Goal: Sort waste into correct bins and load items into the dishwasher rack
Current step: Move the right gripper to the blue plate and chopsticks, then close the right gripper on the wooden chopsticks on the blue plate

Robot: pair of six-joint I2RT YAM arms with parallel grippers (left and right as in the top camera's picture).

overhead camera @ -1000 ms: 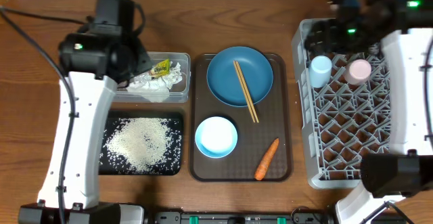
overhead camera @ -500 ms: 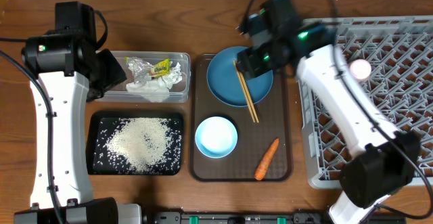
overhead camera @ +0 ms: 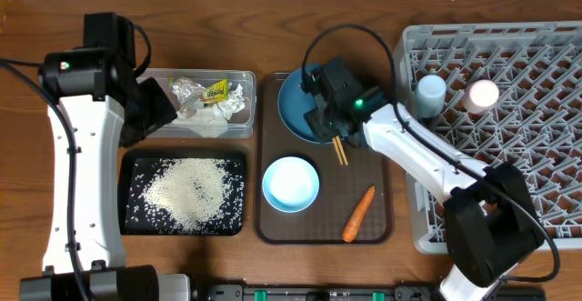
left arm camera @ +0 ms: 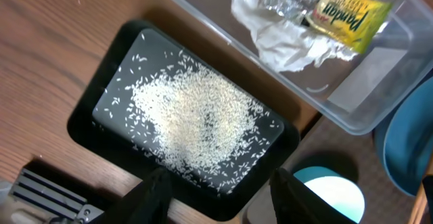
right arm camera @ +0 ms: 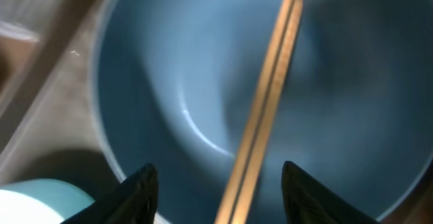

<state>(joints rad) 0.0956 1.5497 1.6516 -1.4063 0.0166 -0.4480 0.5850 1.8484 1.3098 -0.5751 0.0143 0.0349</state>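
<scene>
we see the right fingers [right arm camera: 139,197] partly open over the large blue plate [overhead camera: 293,110], one on each side of the chopsticks [right arm camera: 264,116], gripping nothing. the left fingers [left arm camera: 159,197] hang apart and empty above the black tray [left arm camera: 115,88] of rice. the carrot [overhead camera: 357,215] lies near right on the brown tray [overhead camera: 300,226], beside the bowl [overhead camera: 291,184].

Two cups [overhead camera: 430,92], two chopsticks [overhead camera: 340,149], one plate [overhead camera: 296,110], one bowl [overhead camera: 291,183], one carrot [overhead camera: 358,214].
</scene>
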